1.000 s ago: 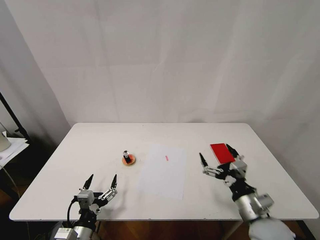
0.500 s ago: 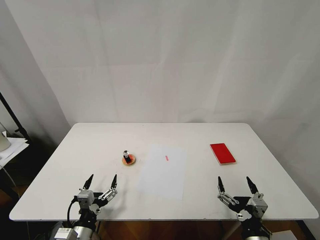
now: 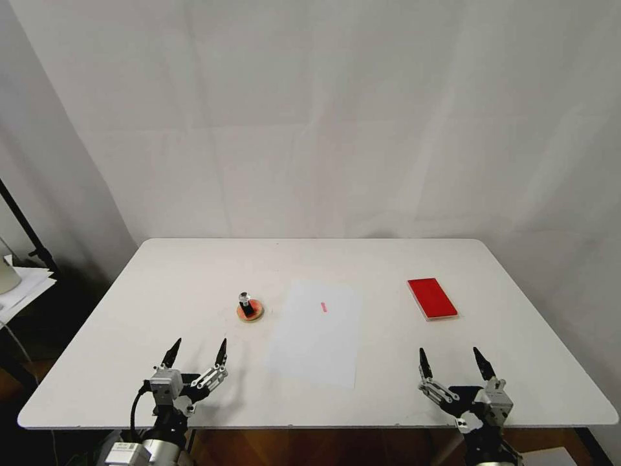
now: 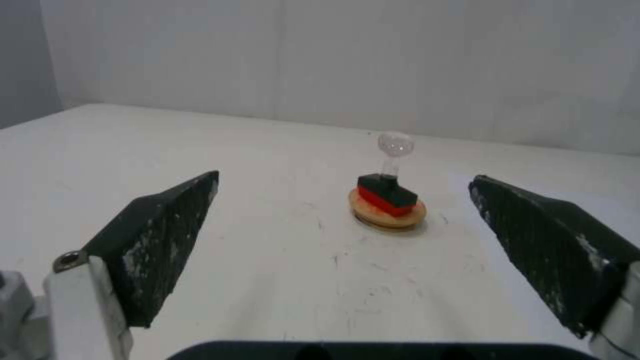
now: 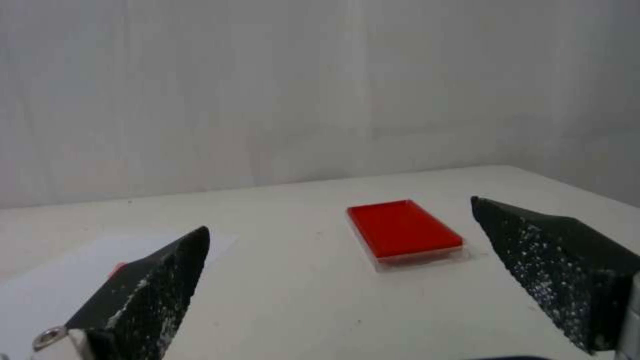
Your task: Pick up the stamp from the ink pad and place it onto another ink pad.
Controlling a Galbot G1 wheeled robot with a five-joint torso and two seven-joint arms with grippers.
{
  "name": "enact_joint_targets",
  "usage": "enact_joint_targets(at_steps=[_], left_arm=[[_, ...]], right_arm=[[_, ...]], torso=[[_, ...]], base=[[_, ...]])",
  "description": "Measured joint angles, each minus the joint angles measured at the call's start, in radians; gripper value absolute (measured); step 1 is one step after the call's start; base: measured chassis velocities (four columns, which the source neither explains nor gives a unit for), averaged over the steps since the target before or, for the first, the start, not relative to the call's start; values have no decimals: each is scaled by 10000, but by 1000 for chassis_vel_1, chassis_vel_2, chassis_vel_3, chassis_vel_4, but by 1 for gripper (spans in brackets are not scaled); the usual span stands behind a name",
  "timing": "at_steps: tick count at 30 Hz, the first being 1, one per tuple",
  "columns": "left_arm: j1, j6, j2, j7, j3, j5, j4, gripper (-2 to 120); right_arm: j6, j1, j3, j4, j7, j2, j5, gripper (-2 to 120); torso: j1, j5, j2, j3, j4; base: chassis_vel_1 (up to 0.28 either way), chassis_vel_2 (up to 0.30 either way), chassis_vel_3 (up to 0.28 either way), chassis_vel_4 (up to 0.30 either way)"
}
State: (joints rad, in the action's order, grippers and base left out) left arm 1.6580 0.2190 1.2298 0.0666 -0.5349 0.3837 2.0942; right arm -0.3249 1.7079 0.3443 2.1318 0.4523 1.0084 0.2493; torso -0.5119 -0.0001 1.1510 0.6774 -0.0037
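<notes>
We saw stamp (image 3: 245,303) upright on round ink pad (image 3: 250,312), left of centre in head view, beside paper sheet (image 3: 317,333). Red rectangular ink pad (image 3: 432,298) bare, at right. Left gripper (image 3: 196,353) lower left, right gripper (image 3: 451,363) lower right: both wide open, holding nothing. We judged transfer done, nothing left.

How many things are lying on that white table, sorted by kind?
Ink pads: 2, a red rectangular pad and a small round pad
Stamps: 1, the stamp standing upright on the round pad
Paper sheets: 1, the sheet with a small red mark
Total: 4
</notes>
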Motion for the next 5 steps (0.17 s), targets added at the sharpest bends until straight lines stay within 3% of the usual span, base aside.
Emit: enact_joint_targets(at_steps=[5], left_arm=[[0, 0, 0, 0, 0, 0, 0, 100]], right_arm=[[2, -11, -13, -1, -4, -6, 9, 100]], torso=[[0, 0, 0, 0, 0]], base=[[0, 0, 0, 0]])
